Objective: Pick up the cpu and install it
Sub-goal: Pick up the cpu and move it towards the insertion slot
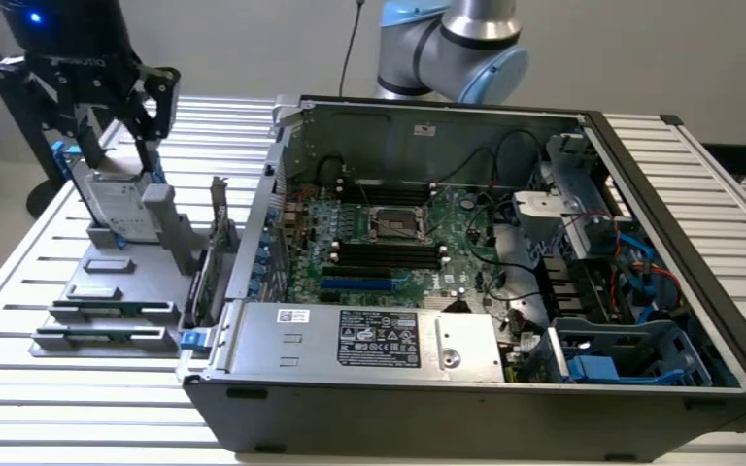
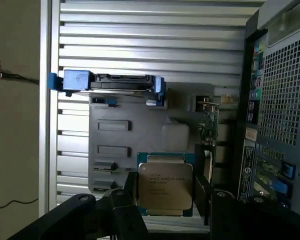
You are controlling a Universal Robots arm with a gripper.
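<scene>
The cpu (image 2: 165, 186), a flat square chip with a shiny metal top on a green rim, sits between the two black fingers (image 2: 132, 192) of my gripper (image 2: 166, 197), which is shut on its sides. In the exterior view the gripper (image 1: 119, 160) hangs at the far left, above the grey parts holder (image 1: 133, 282) and just in front of the upright hard drive. The open computer case (image 1: 684, 320) lies to the exterior view's right, with the motherboard's cpu socket (image 1: 399, 225) uncovered near its middle.
A silver hard drive in a blue bracket (image 1: 117, 209) stands on the holder behind the gripper. Two dark memory sticks (image 1: 112, 311) lie at the holder's front. An expansion card (image 1: 218, 243) stands upright between holder and case wall. Cables and a drive cage crowd the case's right side.
</scene>
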